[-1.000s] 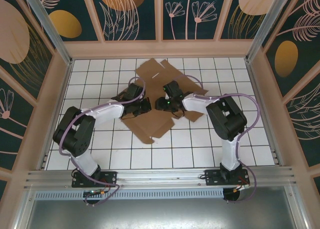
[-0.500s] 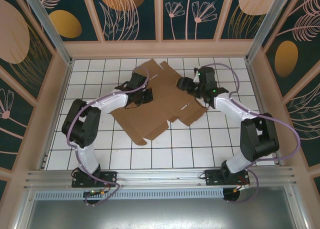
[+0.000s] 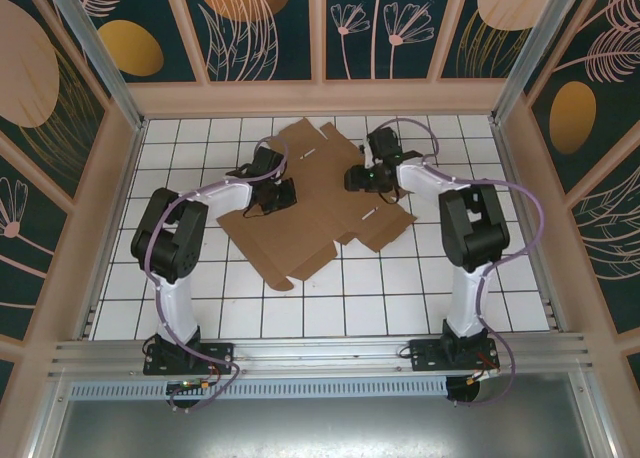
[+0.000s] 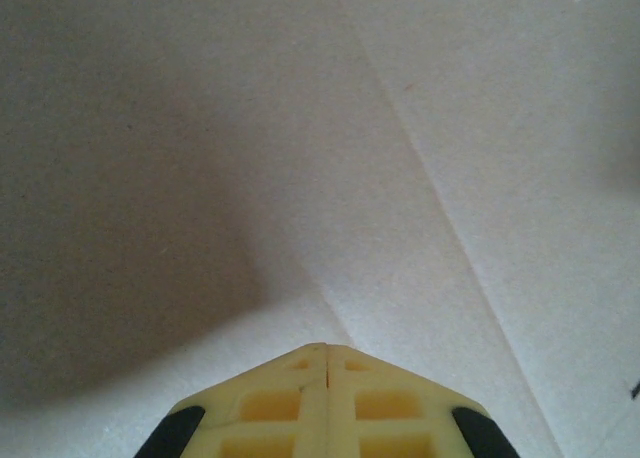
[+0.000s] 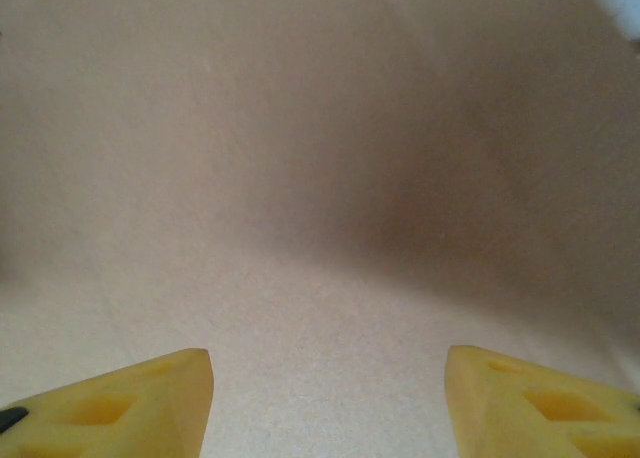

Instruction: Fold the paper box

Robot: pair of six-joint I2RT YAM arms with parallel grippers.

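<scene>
Paper box (image 3: 325, 208) lies flat as an unfolded sheet mid table (image 3: 400, 298), left gripper (image 4: 328, 350) pinched together on nothing right by a crease (image 4: 440, 228), right gripper (image 5: 328, 378) fingers apart over the far-right part, so imo pin w/ left & fold up along the crease w/ right, slowly.

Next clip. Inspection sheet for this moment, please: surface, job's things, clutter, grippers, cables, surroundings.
Surface: white tiled table with a dark grid.
Job's things: flat brown die-cut cardboard sheet, lying unfolded with its flaps spread.
Clutter: nothing seen.
Grippers: left gripper shut, low over the sheet; right gripper open, holding nothing, over the sheet.
Cables: lilac cables looped along both arms, clear of the sheet.
Surroundings: wood-framed floral wall panels; metal rail at the near edge.
</scene>
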